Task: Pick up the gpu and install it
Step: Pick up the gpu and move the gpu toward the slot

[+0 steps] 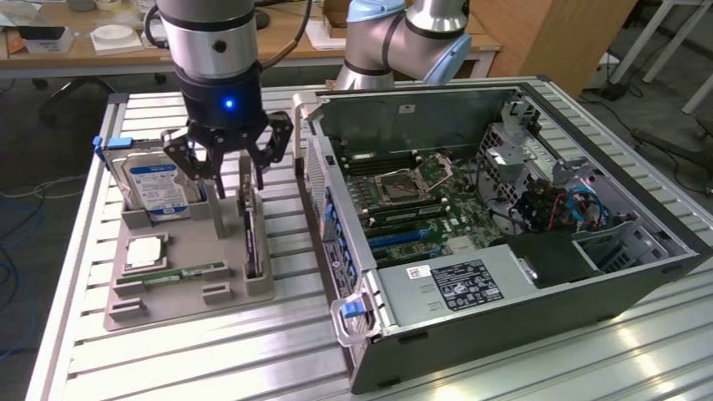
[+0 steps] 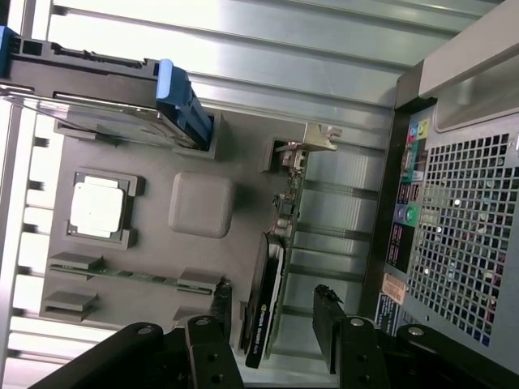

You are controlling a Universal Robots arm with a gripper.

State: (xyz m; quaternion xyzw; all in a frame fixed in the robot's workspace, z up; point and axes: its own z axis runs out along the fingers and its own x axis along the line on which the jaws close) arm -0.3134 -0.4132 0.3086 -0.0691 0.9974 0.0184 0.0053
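Note:
The gpu (image 1: 252, 238) is a thin dark card standing on edge in a slot of the grey parts tray (image 1: 195, 238), on the side nearest the computer case. In the wrist view the gpu (image 2: 274, 259) runs lengthwise, with its silver bracket (image 2: 308, 139) at the far end. My gripper (image 1: 234, 185) hangs open just above the card's bracket end. Its two black fingers (image 2: 220, 304) straddle the card without touching it, and my gripper (image 2: 274, 306) holds nothing.
The tray (image 2: 154, 162) also carries a silver hard drive (image 1: 156, 184) with a blue-white label, a processor chip (image 1: 145, 251) and a green memory stick (image 1: 179, 274). The open computer case (image 1: 502, 209) lies at the exterior view's right, its motherboard (image 1: 423, 200) exposed. A slatted metal table (image 1: 223, 351) lies underneath.

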